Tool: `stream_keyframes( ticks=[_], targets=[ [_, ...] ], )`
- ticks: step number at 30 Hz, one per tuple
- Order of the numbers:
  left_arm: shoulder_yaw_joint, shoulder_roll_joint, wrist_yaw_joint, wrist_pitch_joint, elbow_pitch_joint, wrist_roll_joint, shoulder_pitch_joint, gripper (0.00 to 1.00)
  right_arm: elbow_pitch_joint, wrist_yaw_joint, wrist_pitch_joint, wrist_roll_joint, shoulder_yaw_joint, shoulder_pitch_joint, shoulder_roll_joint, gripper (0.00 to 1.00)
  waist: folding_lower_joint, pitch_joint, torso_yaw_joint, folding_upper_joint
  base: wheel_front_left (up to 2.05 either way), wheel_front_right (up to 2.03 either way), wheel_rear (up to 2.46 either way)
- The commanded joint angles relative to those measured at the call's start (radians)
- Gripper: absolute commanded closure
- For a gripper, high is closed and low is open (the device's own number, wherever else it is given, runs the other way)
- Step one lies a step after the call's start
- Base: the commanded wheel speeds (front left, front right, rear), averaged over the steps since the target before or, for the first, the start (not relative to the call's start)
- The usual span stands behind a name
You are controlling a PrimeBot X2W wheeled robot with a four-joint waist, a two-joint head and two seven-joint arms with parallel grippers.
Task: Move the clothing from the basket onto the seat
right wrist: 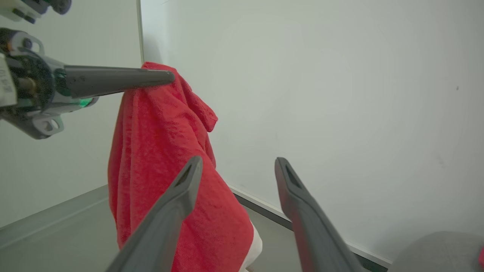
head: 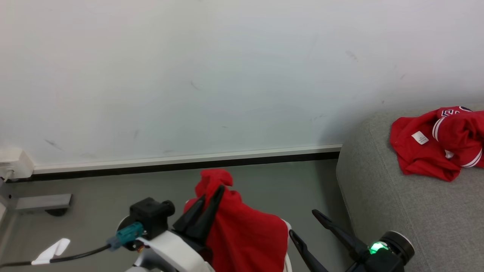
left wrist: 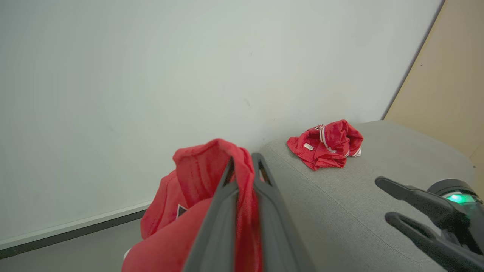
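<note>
Red garment (head: pixel 245 234) hangs pinched in my raised left gripper (head: pixel 212 192); right gripper (head: pixel 302 222) beside it, fingers spread, empty. Two garments total: the second garment (head: pixel 435 147) lies far right on the sofa (head: pixel 397 211).

Two soft red fabric sports garments with white trim are present: one hanging garment (head: pixel 242 230) and one crumpled garment (head: pixel 435 147). There is one large light-grey woven-fabric sofa (head: pixel 397 211). End effectors number two: the left end effector (head: pixel 211 194) and the right end effector (head: pixel 302 222).
</note>
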Motion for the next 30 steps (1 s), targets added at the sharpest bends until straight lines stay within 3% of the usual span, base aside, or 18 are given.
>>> stream_keyframes(
  ticks=[1, 11, 24, 25, 26, 30],
  targets=[
    [-0.005, -0.001, -0.007, 0.002, -0.009, 0.005, -0.012, 1.0, 0.005, 0.0, 0.001, 0.013, 0.013, -0.021, -0.012, 0.0, -0.0001, 0.0, 0.0, 0.0, 0.0, 0.0, 0.0],
    [-0.087, -0.046, -0.057, 0.049, -0.05, 0.023, -0.065, 1.0, 0.054, 0.0, 0.001, 0.127, 0.167, -0.137, -0.045, 0.0, -0.0001, -0.001, 0.003, 0.0, 0.0, 0.0, 0.0],
    [-0.157, -0.085, -0.145, 0.089, -0.113, -0.031, -0.106, 1.0, 0.127, 0.0, 0.001, 0.205, 0.222, -0.181, -0.01, 0.0, -0.0001, 0.0, 0.003, 0.0, 0.0, 0.0, 0.0],
    [-0.159, -0.084, -0.148, 0.09, -0.108, -0.034, -0.104, 1.0, 0.128, 0.0, 0.001, 0.208, 0.216, -0.182, -0.008, 0.55, -0.0001, 0.001, 0.002, 0.0, 0.0, 0.0, 0.0],
    [-0.16, -0.083, -0.151, 0.09, -0.103, -0.035, -0.103, 1.0, 0.127, 0.0, 0.001, 0.214, 0.213, -0.18, -0.005, 1.0, -0.0001, 0.001, 0.001, 0.0, 0.0, 0.0, 0.0],
    [-0.161, -0.078, -0.149, 0.081, -0.081, -0.032, -0.093, 1.0, 0.125, 0.0, 0.001, 0.221, 0.188, -0.17, -0.01, 1.0, -0.0001, 0.001, -0.011, 0.0, 0.0, 0.0, 0.0]
  ],
)
